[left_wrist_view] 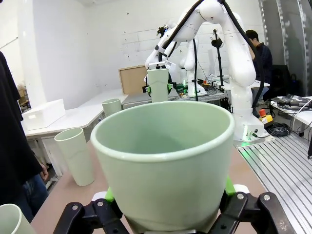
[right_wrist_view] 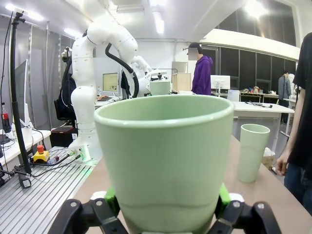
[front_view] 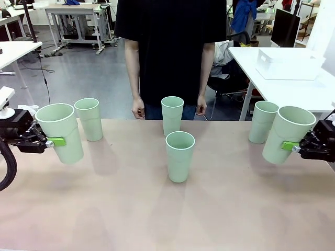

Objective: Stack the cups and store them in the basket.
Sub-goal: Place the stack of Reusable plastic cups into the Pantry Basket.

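Six pale green cups show in the front view. My left gripper (front_view: 54, 141) is shut on a tilted cup (front_view: 62, 132) lifted at the table's left edge; it looms close in the left wrist view (left_wrist_view: 163, 161). A second cup (front_view: 89, 118) stands just behind it. Two cups stand in the middle, one far (front_view: 172, 115) and one nearer (front_view: 180, 156). At the right edge my right gripper (front_view: 291, 146) is shut on another tilted cup (front_view: 287, 134), also seen close up (right_wrist_view: 163, 156), beside a standing cup (front_view: 263, 121). The white basket (front_view: 288, 64) sits on a neighbouring table, back right.
A person in a black shirt stands at the far edge behind the middle cups, hands (front_view: 138, 110) hanging at the sides. The wooden table (front_view: 167, 219) has bare room in front. The white side table (front_view: 293, 89) stands beyond the right corner.
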